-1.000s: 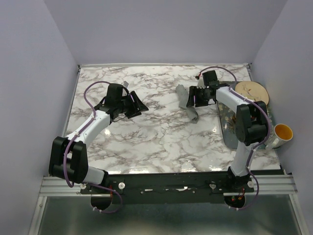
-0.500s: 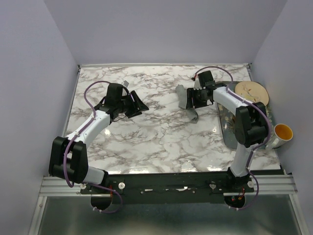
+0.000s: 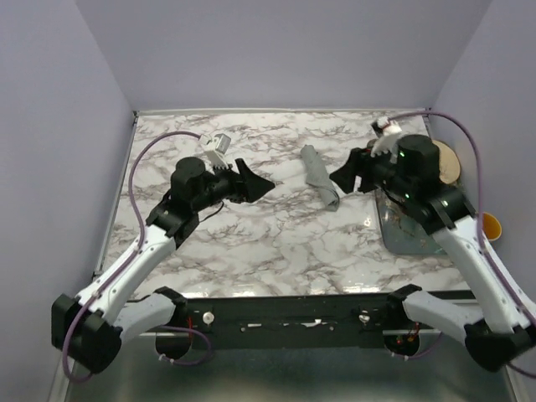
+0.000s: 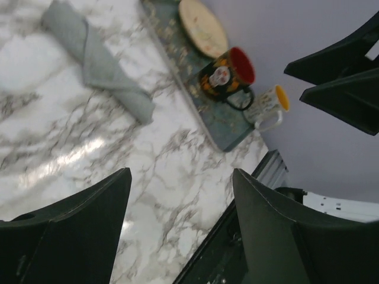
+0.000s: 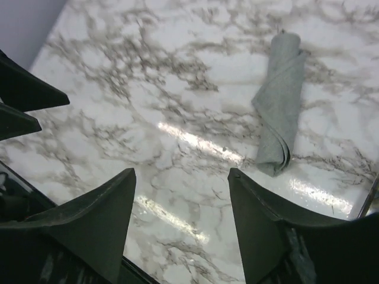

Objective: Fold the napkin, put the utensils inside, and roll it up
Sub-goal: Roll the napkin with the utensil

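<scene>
The grey-green napkin lies rolled into a narrow bundle on the marble table, right of centre. It shows in the left wrist view and the right wrist view. No utensils are visible; I cannot tell whether they are inside the roll. My left gripper is open and empty, raised above the table left of the roll. My right gripper is open and empty, raised just right of the roll.
A patterned grey tray sits at the right edge, holding a wooden plate and a dark mug with a red inside. A white mug with a yellow inside stands beside the tray. The table's front rail runs along the near edge.
Both arms have lifted and pulled back towards their bases. My right gripper let go of the rolled napkin and moved right. My left gripper rose and shifted slightly right.
</scene>
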Available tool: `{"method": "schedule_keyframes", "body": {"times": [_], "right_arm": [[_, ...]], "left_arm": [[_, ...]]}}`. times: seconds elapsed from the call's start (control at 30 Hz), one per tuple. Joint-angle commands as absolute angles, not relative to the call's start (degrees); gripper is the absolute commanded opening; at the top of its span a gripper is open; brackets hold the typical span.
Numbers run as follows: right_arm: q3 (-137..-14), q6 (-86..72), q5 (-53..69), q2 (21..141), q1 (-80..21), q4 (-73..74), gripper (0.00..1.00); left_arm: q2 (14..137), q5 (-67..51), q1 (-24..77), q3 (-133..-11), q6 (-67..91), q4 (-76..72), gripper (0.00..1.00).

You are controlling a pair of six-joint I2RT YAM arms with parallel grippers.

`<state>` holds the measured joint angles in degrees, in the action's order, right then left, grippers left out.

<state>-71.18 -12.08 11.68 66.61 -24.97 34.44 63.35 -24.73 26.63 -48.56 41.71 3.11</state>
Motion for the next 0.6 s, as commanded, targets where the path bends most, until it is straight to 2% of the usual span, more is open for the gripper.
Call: {"method": "schedule_keyframes", "body": {"times": [0.0,0.13,0.3,0.57], "right_arm": [[-67.7,-14.6,6.5,50.5,-24.5,35.0,1.00],[-70.0,-12.9,0.6,41.4,-24.6,35.8,1.00],[-73.0,-11.5,-5.8,41.0,-24.4,38.0,1.00],[-71.6,-7.7,-4.7,39.3,-24.5,34.3,1.00]], "left_arm": [[54.8,-17.9,29.3,-49.6,39.2,-7.5,0.84],[51.9,-15.6,29.2,-53.4,37.5,-7.0,0.91],[52.2,-14.6,29.3,-59.6,35.9,-4.0,0.96],[51.5,-12.0,29.3,-61.2,36.0,-4.1,0.99]]}}
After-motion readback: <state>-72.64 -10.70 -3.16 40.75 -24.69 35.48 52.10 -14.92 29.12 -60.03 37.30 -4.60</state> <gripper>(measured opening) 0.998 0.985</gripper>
